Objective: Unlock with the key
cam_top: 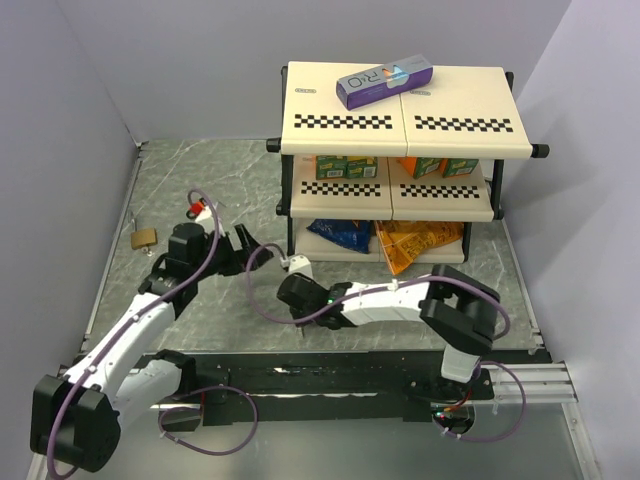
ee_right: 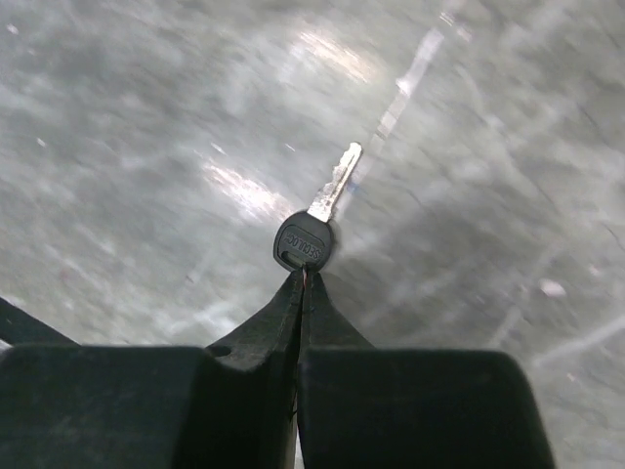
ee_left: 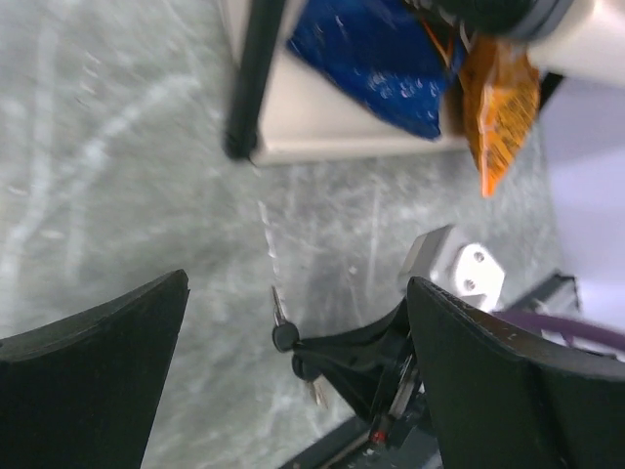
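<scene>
The key (ee_right: 317, 220) stuck out from the tips of the right gripper (ee_right: 303, 285), pinched by its black head, blade free over the blurred table (ee_right: 117, 117). From above it was too small to find. The left gripper (ee_left: 298, 283) gaped wide, empty, just beside it. The padlock (cam_top: 143, 237) lay well apart, its keyhole unreadable.

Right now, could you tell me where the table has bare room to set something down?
Bare: the back-left corner between the wall and the shelf rack, beyond the padlock. Crowded: the centre, around the left hand and right hand.
</scene>
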You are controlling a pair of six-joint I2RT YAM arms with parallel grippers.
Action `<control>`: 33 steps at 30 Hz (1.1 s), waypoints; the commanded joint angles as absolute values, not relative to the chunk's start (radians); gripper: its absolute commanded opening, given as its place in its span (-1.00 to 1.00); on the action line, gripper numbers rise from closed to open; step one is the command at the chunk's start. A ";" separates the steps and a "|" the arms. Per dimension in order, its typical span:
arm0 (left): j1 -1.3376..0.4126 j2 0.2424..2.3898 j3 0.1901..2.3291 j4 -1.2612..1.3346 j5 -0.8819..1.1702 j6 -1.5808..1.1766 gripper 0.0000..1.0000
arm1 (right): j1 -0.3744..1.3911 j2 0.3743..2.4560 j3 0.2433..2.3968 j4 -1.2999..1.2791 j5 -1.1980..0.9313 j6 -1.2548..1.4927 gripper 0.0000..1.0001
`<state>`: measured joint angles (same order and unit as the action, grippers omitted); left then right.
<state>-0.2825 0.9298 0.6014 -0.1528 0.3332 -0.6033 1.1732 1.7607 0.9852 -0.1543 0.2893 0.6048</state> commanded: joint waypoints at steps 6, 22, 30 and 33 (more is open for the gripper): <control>-0.393 1.021 0.519 0.040 0.405 -0.756 0.99 | 1.146 1.592 0.798 0.038 0.275 0.594 -1.00; -0.508 1.134 0.420 0.273 0.414 -0.930 0.99 | 1.143 1.427 0.658 0.156 0.304 0.588 -1.00; -0.552 1.241 0.423 0.350 0.442 -1.035 0.99 | 1.143 1.371 0.626 0.170 0.327 0.589 -1.00; -0.566 1.278 0.413 0.388 0.468 -1.080 0.99 | 1.141 1.347 0.608 0.187 0.333 0.591 -1.00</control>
